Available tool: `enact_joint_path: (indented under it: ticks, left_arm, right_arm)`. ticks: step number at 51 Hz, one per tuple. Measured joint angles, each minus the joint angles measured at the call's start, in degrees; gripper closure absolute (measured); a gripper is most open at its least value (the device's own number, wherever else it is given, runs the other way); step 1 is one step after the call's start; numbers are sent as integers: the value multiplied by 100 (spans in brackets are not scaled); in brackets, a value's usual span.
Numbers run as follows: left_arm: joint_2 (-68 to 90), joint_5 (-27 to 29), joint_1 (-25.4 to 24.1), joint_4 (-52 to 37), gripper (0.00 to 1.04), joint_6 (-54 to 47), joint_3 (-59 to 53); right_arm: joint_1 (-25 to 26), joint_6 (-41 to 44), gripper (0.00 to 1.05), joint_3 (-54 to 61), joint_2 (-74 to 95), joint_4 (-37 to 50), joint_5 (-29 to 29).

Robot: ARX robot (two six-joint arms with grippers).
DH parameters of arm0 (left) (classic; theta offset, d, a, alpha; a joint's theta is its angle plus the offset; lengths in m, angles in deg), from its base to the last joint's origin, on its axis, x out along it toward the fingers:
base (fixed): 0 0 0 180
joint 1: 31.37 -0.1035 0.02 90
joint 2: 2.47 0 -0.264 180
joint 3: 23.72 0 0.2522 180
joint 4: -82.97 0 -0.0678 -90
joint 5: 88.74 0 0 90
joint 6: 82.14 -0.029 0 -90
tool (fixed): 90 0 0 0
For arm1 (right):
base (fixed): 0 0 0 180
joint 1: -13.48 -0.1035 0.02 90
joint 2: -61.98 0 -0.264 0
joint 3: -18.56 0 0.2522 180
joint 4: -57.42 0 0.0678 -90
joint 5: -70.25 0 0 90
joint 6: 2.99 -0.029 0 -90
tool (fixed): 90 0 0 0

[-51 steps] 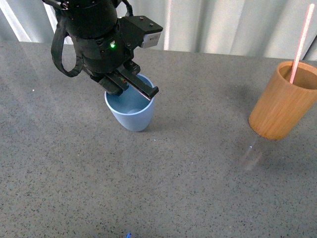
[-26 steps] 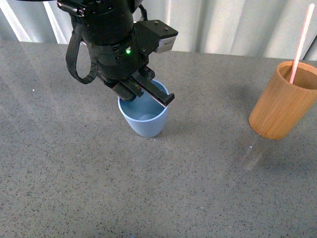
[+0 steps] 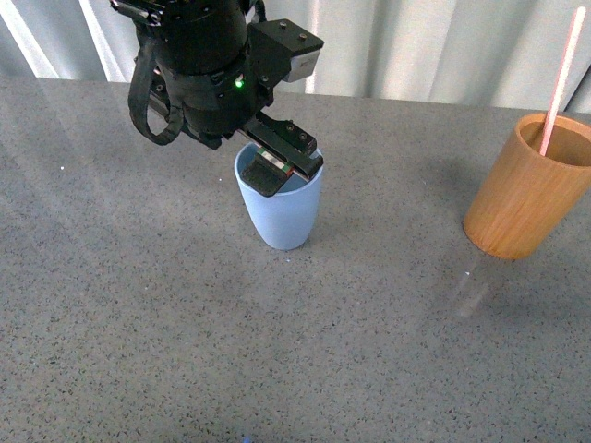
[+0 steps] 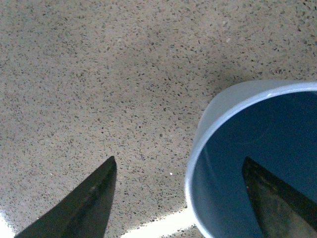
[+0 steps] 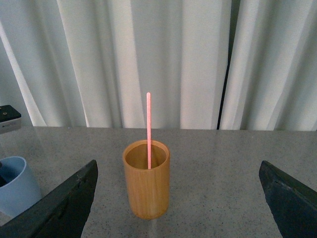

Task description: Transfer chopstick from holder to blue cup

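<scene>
The chopstick [image 3: 559, 83] stands in the holder [image 3: 526, 198], well apart from the blue cup [image 3: 282, 217], toward its 3 o'clock on the table [image 3: 138, 323]. The left gripper [image 3: 286, 171] straddles the cup's rim, jaws spread, one finger inside. The right gripper [image 5: 178, 165] is spread wide, facing the holder. The pickup looks not yet begun. Next, the right gripper should pinch the stick above the rim and lift it straight up.

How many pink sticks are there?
1. The chopstick stands in the wooden holder on the right. The blue cup shows none inside, though part of its inside is hidden.
</scene>
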Motion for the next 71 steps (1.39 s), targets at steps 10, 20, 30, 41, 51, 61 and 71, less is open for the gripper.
enact_joint_path:
  ticks: [10, 20, 30, 41, 51, 61, 71]
  left_arm:
    - [-79, -17, -151, 17, 7, 9, 46]
    - [-350, -111, -337, 81, 7, 111, 155]
    - [-695, -146, -533, -103, 7, 234, 103]
    - [-1661, 717, -1019, -2680, 7, 848, -1078]
    - [-2647, 1703, -1832, -4721, 7, 1923, -2559]
    - [-2640, 1674, -1884, -4728, 7, 2087, -2688]
    - [-3171, -651, -2031, -7458, 43, 1694, -4341]
  right_arm:
    - [0, 0, 10, 0, 0, 0, 0]
    - [0, 0, 10, 0, 0, 0, 0]
    - [0, 0, 10, 0, 0, 0, 0]
    - [0, 0, 10, 0, 0, 0, 0]
    - [0, 0, 10, 0, 0, 0, 0]
    - [0, 0, 10, 0, 0, 0, 13]
    - [0, 0, 10, 0, 0, 0, -4]
